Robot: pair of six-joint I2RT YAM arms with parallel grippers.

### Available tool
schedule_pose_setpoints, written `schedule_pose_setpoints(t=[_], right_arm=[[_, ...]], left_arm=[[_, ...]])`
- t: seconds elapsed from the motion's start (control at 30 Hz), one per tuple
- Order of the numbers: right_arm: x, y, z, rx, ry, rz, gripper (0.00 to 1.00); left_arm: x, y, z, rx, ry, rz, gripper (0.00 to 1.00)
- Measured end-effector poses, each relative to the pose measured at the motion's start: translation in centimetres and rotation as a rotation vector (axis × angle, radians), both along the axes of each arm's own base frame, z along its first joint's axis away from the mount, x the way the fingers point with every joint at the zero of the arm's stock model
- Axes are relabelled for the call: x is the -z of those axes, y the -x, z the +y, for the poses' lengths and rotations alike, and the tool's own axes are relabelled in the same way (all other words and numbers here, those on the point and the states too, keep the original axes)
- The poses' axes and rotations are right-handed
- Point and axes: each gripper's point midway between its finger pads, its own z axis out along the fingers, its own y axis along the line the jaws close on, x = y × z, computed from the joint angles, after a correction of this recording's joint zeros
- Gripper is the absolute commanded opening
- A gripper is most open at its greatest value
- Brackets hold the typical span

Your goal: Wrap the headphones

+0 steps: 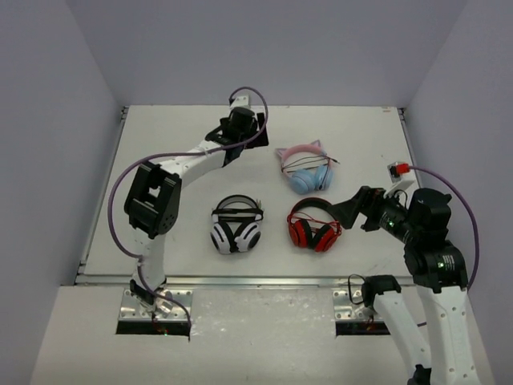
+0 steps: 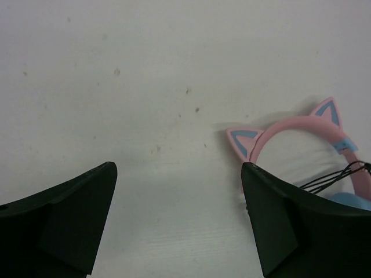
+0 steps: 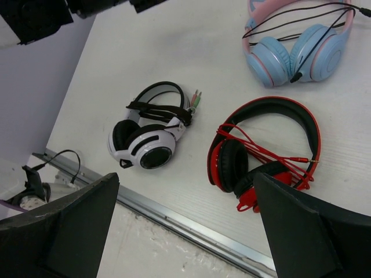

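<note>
The headphones (image 1: 307, 170), with light blue ear cups, a pink cat-ear headband and a thin black cable (image 3: 301, 23) lying across cups and band, rest on the white table right of centre. In the left wrist view their headband (image 2: 295, 124) shows just beyond the right finger. My left gripper (image 1: 243, 143) hovers to their left, at the far middle of the table. It is open (image 2: 178, 166), with only bare table between its jaws. Over the near right of the table my right gripper (image 1: 346, 215) is held wide open (image 3: 186, 176) and holds nothing.
White-and-black headphones (image 1: 236, 224) (image 3: 148, 136) and red-and-black headphones (image 1: 314, 227) (image 3: 261, 150) lie side by side near the front. A metal rail (image 3: 191, 217) runs along the table's near edge. Grey walls close in the left, right and far sides.
</note>
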Motion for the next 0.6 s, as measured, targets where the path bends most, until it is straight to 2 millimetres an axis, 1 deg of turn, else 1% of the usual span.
schedule_pose_setpoints(t=[0.03, 0.1, 0.13, 0.17, 0.2, 0.23, 0.27, 0.33, 0.37, 0.4, 0.43, 0.47, 0.5, 0.6], right_arm=[[0.0, 0.2, -0.1, 0.004, 0.004, -0.003, 0.99], [0.2, 0.5, -0.5, 0.018, 0.026, 0.002, 0.99], [0.4, 0.6, -0.8, 0.031, 0.04, 0.008, 0.99], [0.5, 0.7, -1.2, 0.049, 0.058, 0.015, 0.99], [0.5, 0.7, -1.6, 0.064, 0.075, 0.015, 0.99], [0.4, 0.8, -2.0, 0.084, 0.094, 0.008, 0.99], [0.4, 0.8, -2.5, 0.107, 0.113, -0.002, 0.99], [0.3, 1.0, -3.5, 0.151, 0.149, -0.026, 0.99], [0.3, 1.0, -4.1, 0.174, 0.172, -0.043, 0.99], [0.2, 1.1, -4.6, 0.197, 0.194, -0.058, 0.99], [0.2, 1.0, -5.1, 0.216, 0.212, -0.066, 0.99], [0.3, 0.9, -5.6, 0.236, 0.232, -0.07, 0.99], [0.6, 0.8, -6.0, 0.251, 0.251, -0.067, 0.99], [2.2, 0.6, -6.8, 0.273, 0.296, -0.028, 0.99]], left_arm=[[1.2, 1.1, 0.1, -0.006, -0.002, 0.029, 0.87], [3.3, 4.4, 0.9, -0.021, -0.021, 0.088, 0.9], [3.7, 6.1, 1.6, -0.031, -0.036, 0.11, 1.0], [3.5, 7.9, 2.3, -0.041, -0.05, 0.119, 1.0], [2.4, 9.4, 3.1, -0.054, -0.057, 0.109, 1.0], [0.9, 10.8, 4.0, -0.069, -0.058, 0.086, 1.0], [-1.7, 12.4, 5.1, -0.088, -0.05, 0.039, 1.0], [-7.6, 14.7, 7.2, -0.132, 0.008, -0.083, 1.0], [-10.9, 16.0, 8.7, -0.165, 0.05, -0.156, 1.0], [-13.8, 17.3, 10.1, -0.196, 0.093, -0.224, 1.0], [-16.5, 19.0, 11.8, -0.228, 0.136, -0.292, 1.0], [-18.0, 20.5, 13.2, -0.257, 0.158, -0.333, 1.0], [-19.0, 21.8, 14.6, -0.285, 0.172, -0.365, 1.0], [-21.1, 26.2, 19.3, -0.372, 0.168, -0.451, 1.0]])
